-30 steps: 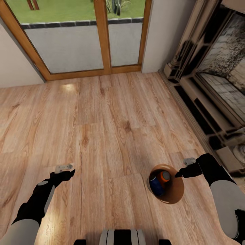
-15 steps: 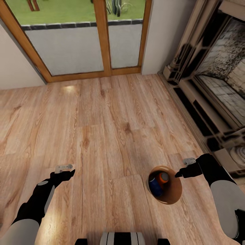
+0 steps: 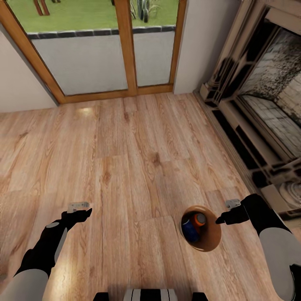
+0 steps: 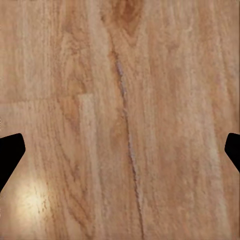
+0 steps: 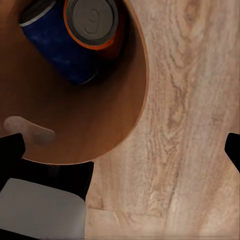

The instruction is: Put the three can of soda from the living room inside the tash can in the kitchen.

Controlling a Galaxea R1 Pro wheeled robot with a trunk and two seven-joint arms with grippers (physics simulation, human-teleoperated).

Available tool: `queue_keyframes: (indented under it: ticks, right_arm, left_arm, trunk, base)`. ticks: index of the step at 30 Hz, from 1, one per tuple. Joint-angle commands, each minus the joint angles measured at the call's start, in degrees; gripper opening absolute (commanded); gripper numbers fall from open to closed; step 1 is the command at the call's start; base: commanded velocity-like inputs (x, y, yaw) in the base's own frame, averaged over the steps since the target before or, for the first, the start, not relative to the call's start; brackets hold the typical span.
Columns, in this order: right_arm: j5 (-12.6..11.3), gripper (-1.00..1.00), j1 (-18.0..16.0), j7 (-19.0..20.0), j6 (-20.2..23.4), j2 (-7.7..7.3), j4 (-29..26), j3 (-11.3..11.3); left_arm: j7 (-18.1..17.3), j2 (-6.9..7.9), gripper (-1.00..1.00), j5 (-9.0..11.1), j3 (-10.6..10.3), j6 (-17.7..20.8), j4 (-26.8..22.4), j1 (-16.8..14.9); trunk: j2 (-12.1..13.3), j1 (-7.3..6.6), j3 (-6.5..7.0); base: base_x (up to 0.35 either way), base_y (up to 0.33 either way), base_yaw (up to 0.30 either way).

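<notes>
The tash can [image 3: 211, 242] stands on the wood floor at the lower right, orange-brown inside. A blue can of soda [image 3: 190, 230] and an orange can of soda [image 3: 201, 218] lie in it; a third is hidden. My right gripper [image 3: 218, 220] hovers at the bin's right rim, open. In the right wrist view the tash can [image 5: 85, 120] holds the blue can [image 5: 52, 47] and the orange can's silver top [image 5: 92, 20], and its rim runs between the wide-apart fingertips [image 5: 9, 150]. My left gripper [image 3: 87, 212] hangs open over bare floor, fingertips [image 4: 10, 150] far apart.
Wood-framed glass doors [image 3: 125, 46] close the far side, with grass beyond. The brick-and-stone fireplace [image 3: 267, 108] and its stepped hearth run along the right, close to my right arm. Pale walls [image 3: 16, 83] flank the doors. Wood floor [image 3: 125, 159] stretches ahead.
The whole picture has shifted slightly, so the camera moved. The bin looks a little smaller and sits slightly more to the left. My right gripper has dipped a little; the left arm is unchanged.
</notes>
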Motion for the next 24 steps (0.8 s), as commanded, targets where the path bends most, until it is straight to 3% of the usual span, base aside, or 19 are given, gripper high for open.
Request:
queue_keyframes:
  ticks: [1,16,24]
  right_arm:
    - [-0.01,1.0,0.43,0.0,0.0,0.0,-0.03,0.0]
    - [-0.14,1.0,6.21,0.74,-0.09,0.04,-4.83,-0.09]
    - [-0.09,1.0,10.77,2.08,-2.5,0.09,-6.22,-0.15]
  left_arm:
    - [0.0,0.02,1.0,0.0,0.0,0.0,0.0,0.0]
    - [0.59,-0.02,1.0,0.0,-0.01,0.44,4.16,-0.02]
    - [4.79,-0.08,1.0,0.0,-0.15,5.55,8.93,-0.08]
  trunk:
    - [0.42,-0.22,0.25]
    - [6.43,-3.52,4.16]
    - [9.64,-5.28,6.3]
  base:
    - [0.0,0.0,0.0]
    - [0.0,0.0,0.0]
    - [0.0,0.0,0.0]
